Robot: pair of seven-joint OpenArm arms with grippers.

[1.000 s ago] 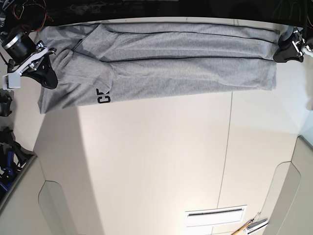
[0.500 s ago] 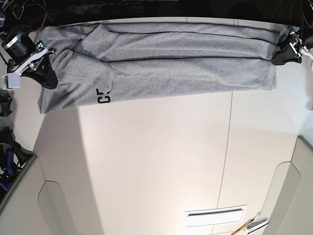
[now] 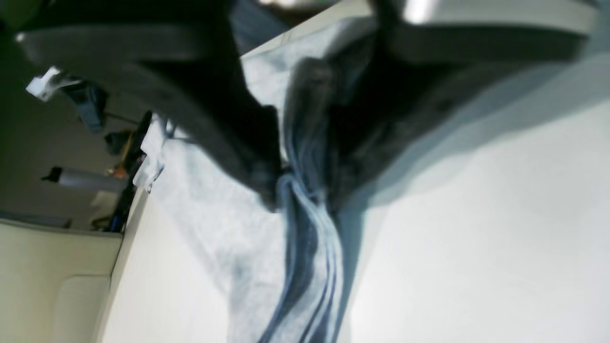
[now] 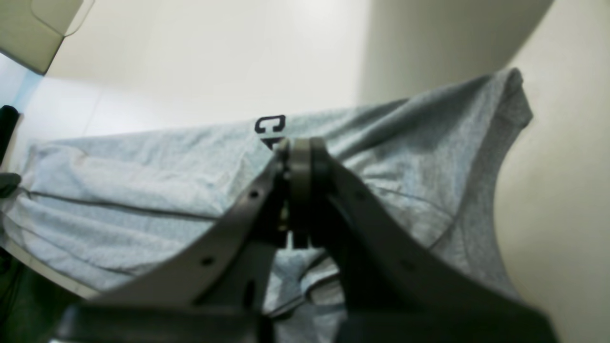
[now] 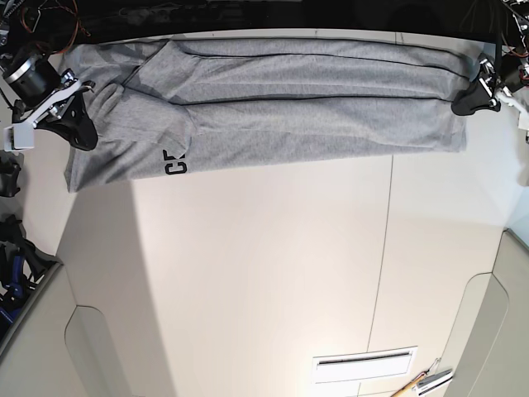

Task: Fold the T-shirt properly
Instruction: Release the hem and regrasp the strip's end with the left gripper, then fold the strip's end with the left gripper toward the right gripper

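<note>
Along table's (image 5: 273,273) far edge, T-shirt (image 5: 281,107) lies as long band, sides folded. Left gripper (image 3: 305,190) pinches bunched hem; right gripper (image 4: 295,147) closed but empty over lettered end. Your next move: keep left grip, hold empty right gripper still.

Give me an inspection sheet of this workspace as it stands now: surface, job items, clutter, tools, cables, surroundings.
Surface: white table, seam lines across it, mostly bare.
Job's things: grey T-shirt stretched along the far edge, folded lengthwise; black printed letters show near one end.
Clutter: pale slotted strip and a wooden-handled item at the near edge.
Grippers: left tool shut on bunched fabric at one end; right tool at the other end, closed, nothing between its fingers in the right wrist view.
Cables: red and black wires behind the right arm.
Surroundings: dark background beyond the table; blue item at the side.
</note>
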